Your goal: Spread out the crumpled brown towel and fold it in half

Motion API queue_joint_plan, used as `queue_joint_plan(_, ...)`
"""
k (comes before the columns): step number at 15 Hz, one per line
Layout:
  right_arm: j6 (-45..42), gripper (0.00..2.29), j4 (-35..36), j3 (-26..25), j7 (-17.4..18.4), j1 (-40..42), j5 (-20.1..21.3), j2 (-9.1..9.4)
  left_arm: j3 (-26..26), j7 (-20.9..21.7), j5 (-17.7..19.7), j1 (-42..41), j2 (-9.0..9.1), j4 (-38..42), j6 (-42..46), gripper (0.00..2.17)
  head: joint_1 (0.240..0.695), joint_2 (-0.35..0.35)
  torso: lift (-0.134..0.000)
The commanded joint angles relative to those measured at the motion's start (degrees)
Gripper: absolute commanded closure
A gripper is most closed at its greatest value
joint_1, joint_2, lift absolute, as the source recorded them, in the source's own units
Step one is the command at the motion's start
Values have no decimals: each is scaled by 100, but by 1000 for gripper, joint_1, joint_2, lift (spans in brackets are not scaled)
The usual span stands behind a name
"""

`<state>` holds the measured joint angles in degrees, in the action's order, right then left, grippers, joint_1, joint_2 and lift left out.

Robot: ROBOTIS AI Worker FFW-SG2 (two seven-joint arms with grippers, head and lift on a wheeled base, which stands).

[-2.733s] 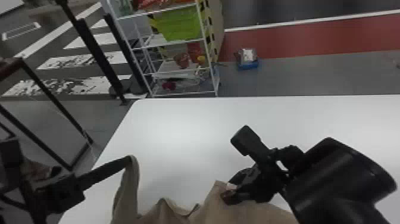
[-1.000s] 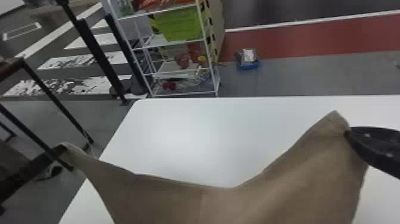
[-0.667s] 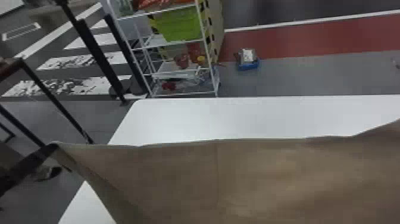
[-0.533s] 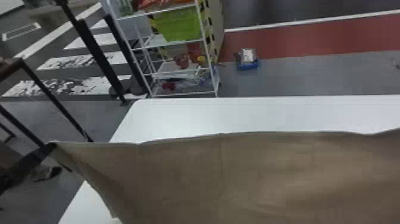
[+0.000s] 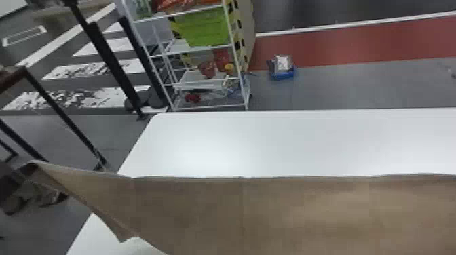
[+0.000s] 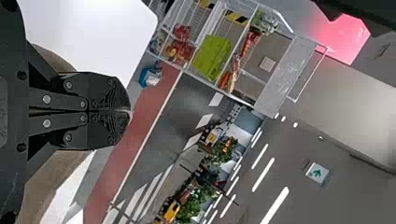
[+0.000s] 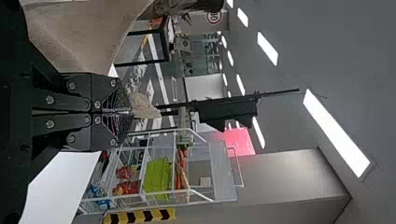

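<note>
Between the left gripper (image 5: 24,169) and right gripper (image 7: 130,112), both pairs of jaws closed on its cloth, the brown towel (image 5: 244,213) hangs spread, its upper edge nearly straight, over the bench (image 5: 271,142).

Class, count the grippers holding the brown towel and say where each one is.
2. The left gripper is at the towel's left corner in the head view; the right gripper, in the right wrist view, has cloth poking past its closed fingertips.
</note>
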<state>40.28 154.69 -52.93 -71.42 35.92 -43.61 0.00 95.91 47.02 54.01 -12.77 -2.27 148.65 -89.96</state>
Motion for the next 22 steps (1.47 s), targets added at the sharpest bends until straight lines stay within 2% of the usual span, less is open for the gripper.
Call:
queue_joint_plan(1, 346, 1986, -44, -464, -92, -94, -359, 5, 209, 18, 109, 46, -1, -3, -7, 1328, 695, 350, -124)
queue_joint_plan(4, 1066, 1990, -132, -1123, -329, -376, -790, 5, 428, 141, 197, 125, -27, -64, -7, 1328, 695, 350, -124)
queue_joint_plan(6, 1347, 1986, -203, -1395, -408, -516, -913, 5, 551, 149, 312, 161, -27, -64, -7, 1328, 695, 350, -124)
queue_joint_plan(10, 1523, 1986, -537, -1457, -681, -648, -948, 5, 595, 158, 417, 169, -19, -64, -7, 1328, 695, 350, -124)
queue_joint_plan(12, 1541, 1990, -721, -1527, -691, -666, -948, 5, 754, 378, 628, 169, -19, -143, -7, 1328, 695, 350, -124)
queue_joint_plan(15, 1857, 1990, -906, -1764, -691, -745, -1141, 5, 877, 598, 690, 161, -36, -240, -7, 1328, 695, 350, -124)
queue_joint_plan(19, 2262, 1986, -923, -2028, -691, -789, -1396, 5, 1000, 545, 813, 213, -36, -337, -7, 1328, 695, 350, -124)
queue_joint_plan(22, 2402, 1990, -976, -2098, -691, -789, -1501, 5, 1140, 685, 857, 143, -54, -574, -7, 1328, 695, 350, -124)
